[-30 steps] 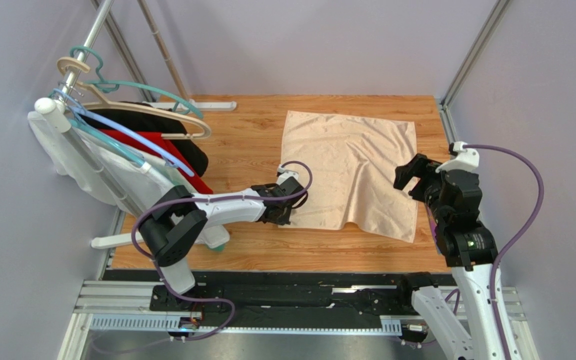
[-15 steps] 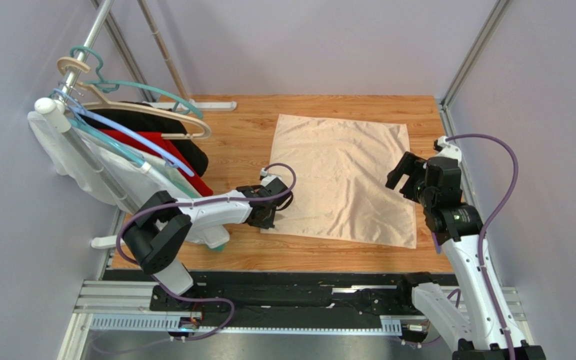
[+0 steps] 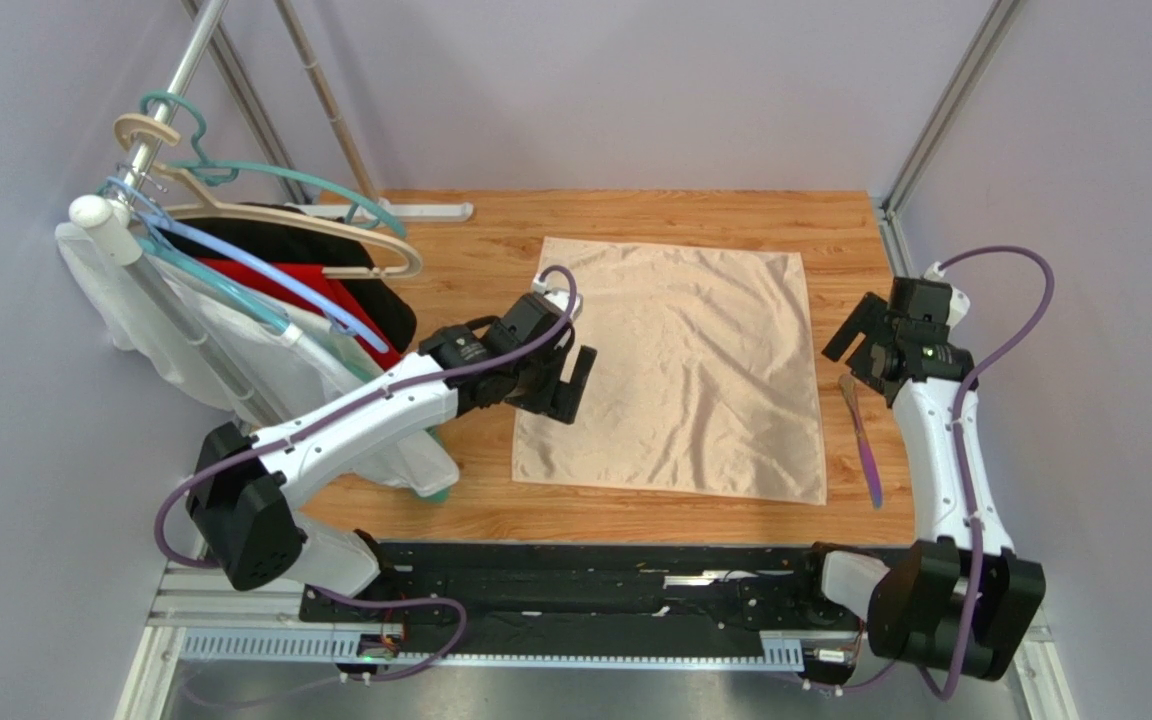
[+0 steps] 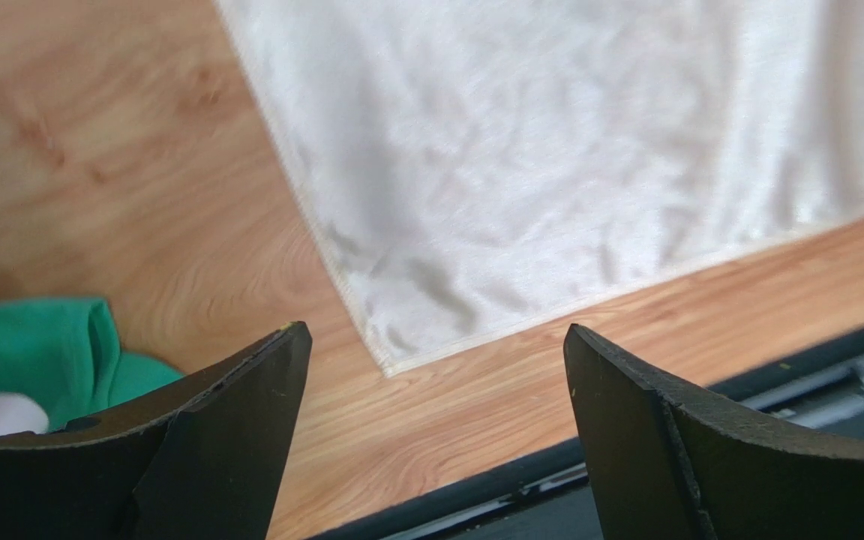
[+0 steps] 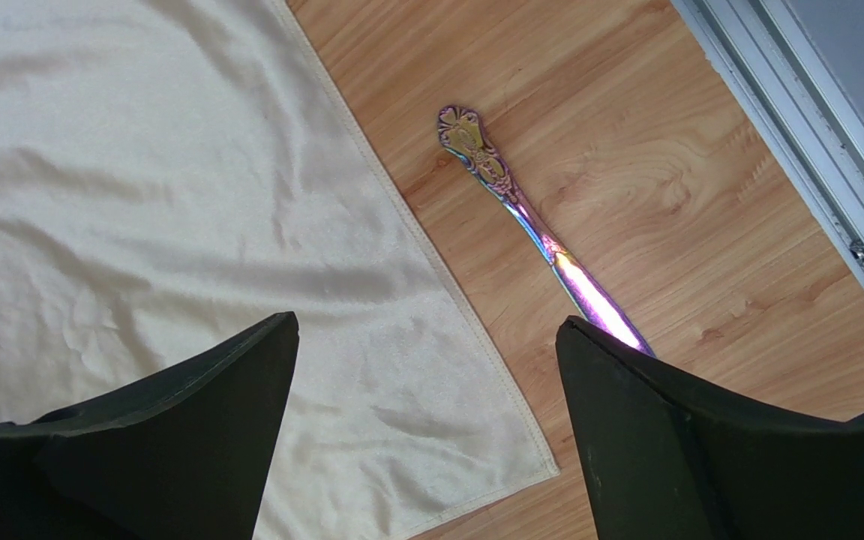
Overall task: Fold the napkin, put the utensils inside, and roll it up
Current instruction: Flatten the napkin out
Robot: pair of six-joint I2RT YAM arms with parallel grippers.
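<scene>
Top view: left gripper [image 3: 552,393] has its jaws spread wide, nothing held, hovering over the left edge of the large pale peach-beige thin cloth napkin [image 3: 672,368]. The napkin lies flat and unfolded, lightly creased, on the wooden tabletop [image 3: 477,270], to the right of the left gripper. Right gripper [image 3: 865,348] also has its jaws wide and empty, just off the napkin's right edge. A slender purple-gold iridescent metal utensil [image 3: 860,435] lies on the wood nearer the bases than the right gripper, beside the napkin's right edge and not on it. Garments on hangers [image 3: 282,300] are left of the left gripper.

Left wrist view: the left gripper's [image 4: 431,338] fingers [image 4: 234,439] stand far apart, touching nothing. The napkin [image 4: 538,169] is below and ahead, one hemmed corner showing between the jaws. A green item [image 4: 53,349] is off the left finger.

Right wrist view: the right gripper [image 5: 425,326] is wide apart and empty. The napkin [image 5: 155,203] is under the left finger, its corner between the jaws. The utensil [image 5: 515,208] is on bare wood ahead, ornate handle end farthest away, close to the hem but apart from it.
</scene>
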